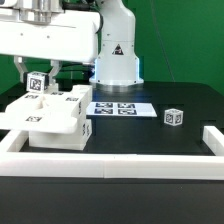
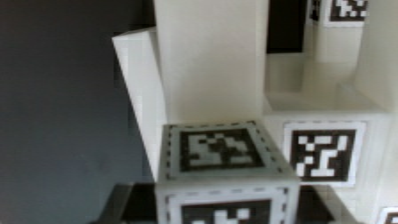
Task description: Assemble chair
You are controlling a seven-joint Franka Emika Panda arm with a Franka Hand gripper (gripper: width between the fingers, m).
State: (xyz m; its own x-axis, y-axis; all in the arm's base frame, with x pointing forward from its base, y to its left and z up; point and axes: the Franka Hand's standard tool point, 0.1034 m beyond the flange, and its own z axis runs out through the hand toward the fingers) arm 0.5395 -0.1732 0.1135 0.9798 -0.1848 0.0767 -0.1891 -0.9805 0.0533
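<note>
The partly built chair stands at the exterior view's left, made of white blocky parts with square tags. Just above its back corner, my gripper is shut on a small white tagged chair part. In the wrist view that part fills the space between the dark fingers, with my gripper shut on it. Past it are a tall white upright of the chair and a tagged panel. Another small tagged cube lies alone toward the exterior view's right.
The marker board lies flat mid-table before the arm's base. White border rails run along the front and the exterior view's right. A green wall stands behind.
</note>
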